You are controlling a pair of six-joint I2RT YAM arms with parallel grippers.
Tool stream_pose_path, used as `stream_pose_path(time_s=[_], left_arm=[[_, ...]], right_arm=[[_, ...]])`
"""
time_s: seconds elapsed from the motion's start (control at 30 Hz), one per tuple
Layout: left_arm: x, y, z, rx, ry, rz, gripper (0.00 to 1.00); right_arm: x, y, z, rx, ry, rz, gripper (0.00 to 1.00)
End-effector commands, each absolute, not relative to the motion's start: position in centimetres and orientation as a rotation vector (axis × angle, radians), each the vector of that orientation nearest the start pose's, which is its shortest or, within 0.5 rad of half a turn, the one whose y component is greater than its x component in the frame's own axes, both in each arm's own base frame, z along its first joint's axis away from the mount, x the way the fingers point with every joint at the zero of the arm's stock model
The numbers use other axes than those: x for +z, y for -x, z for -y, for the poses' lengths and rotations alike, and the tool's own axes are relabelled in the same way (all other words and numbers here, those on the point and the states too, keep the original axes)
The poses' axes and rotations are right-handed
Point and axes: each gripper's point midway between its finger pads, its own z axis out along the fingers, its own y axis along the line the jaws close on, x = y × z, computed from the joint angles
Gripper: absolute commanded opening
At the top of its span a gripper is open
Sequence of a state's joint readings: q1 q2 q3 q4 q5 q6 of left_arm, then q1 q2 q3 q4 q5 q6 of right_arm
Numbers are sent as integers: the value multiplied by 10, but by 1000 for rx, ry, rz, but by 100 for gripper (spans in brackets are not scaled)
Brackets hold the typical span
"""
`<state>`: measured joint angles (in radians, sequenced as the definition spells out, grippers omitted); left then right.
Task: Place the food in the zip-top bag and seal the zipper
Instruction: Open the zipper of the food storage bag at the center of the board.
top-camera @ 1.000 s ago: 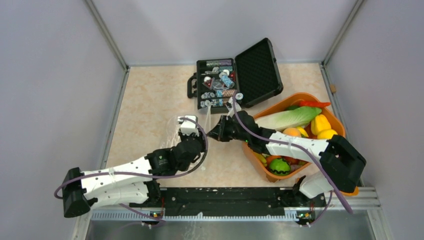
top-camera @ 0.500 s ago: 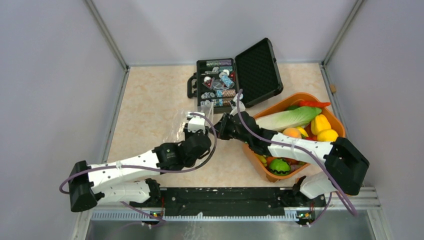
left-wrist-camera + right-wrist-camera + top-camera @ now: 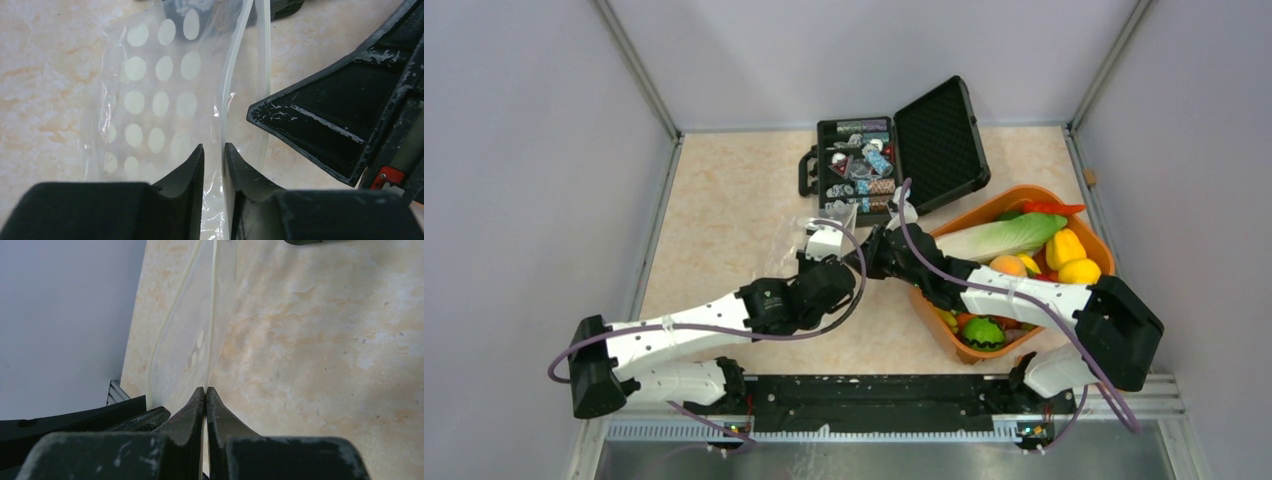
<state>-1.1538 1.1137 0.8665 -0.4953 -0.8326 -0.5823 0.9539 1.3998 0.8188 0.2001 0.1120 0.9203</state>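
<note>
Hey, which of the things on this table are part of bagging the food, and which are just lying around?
For the job:
- bag
- zipper
- food, piled in the orange tub

Just lying about:
- black case, open
- poker chips inside it

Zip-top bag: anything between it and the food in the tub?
Only the right arm itself: it lies across the orange tub's left side, its end effector pinching the zip-top bag. The food on the tub's right sits uncovered.
</note>
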Motion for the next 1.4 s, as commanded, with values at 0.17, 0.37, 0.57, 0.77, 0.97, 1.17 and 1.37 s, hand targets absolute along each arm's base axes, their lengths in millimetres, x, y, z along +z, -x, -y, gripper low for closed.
stream_pose_path(time_s=[0.17,0.37,0.57,0.77,0.97,1.17,1.37], left_arm=[[193,-225,213,-55,-176,-2021,12],[204,-228,191,8,-110,-1969,12],[202,-228,201,-112,-116,-1946,25],[187,-226,206,-174,-122,-1973,28],[179,-225,212,-178,-143,-2001,32],[180,-225,215,-191,-144,-2009,16],[179,-221,198,-143,-110,-2020,0]], right_arm=[[196,-242,-367,1122,-43,-2061,0],[187,-237,-364,1063,61,-2093,0],[191,-230,-366,1089,123,-2085,0],[200,-226,-370,1143,134,-2068,0],[200,-221,-372,1173,141,-2072,0],[196,-223,-365,1135,119,-2087,0],[183,-224,-355,1040,130,-2137,0]])
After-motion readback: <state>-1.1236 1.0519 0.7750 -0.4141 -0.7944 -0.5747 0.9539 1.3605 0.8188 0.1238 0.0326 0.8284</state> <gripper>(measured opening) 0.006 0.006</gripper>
